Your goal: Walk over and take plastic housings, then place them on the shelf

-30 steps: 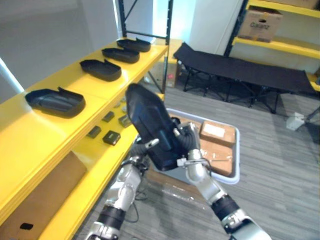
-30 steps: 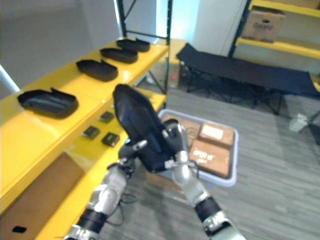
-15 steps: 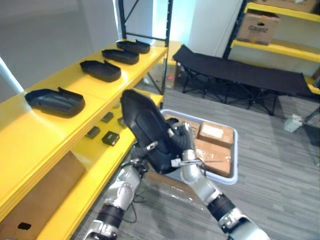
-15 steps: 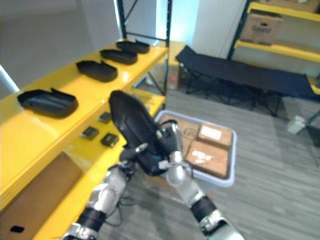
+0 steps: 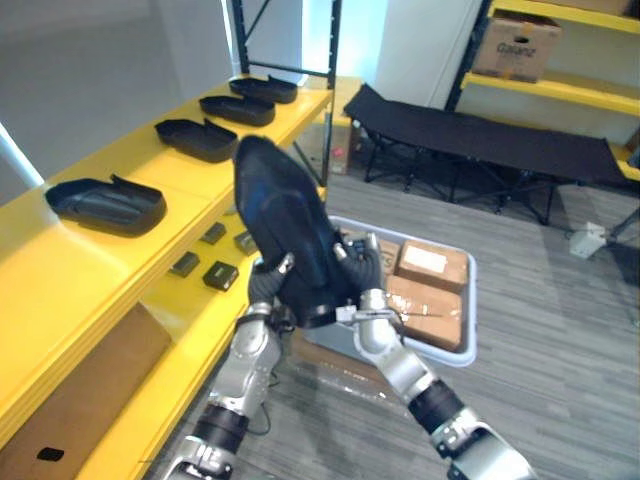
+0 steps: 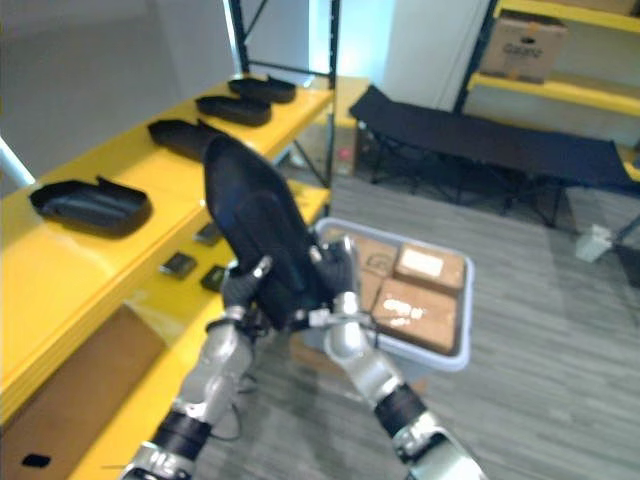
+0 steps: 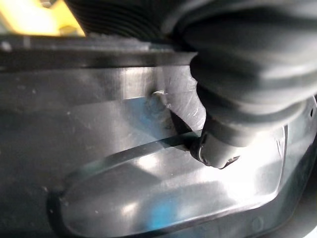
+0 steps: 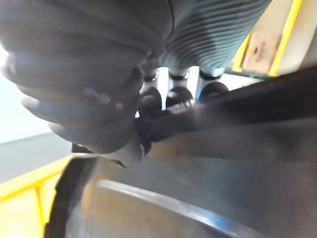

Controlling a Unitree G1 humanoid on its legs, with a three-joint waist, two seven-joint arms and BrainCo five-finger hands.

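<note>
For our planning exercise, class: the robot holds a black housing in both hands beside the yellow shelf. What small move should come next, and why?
Probably let go with the right hand, leaving the held housing in the left hand's grip. The left hand and right hand grip it raised, apparently just off the shelf's edge.

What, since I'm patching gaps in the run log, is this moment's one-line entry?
phase: carry to shelf | plastic housing: tilted, gripped by left hand and right hand | yellow shelf: housing not yet placed
</note>
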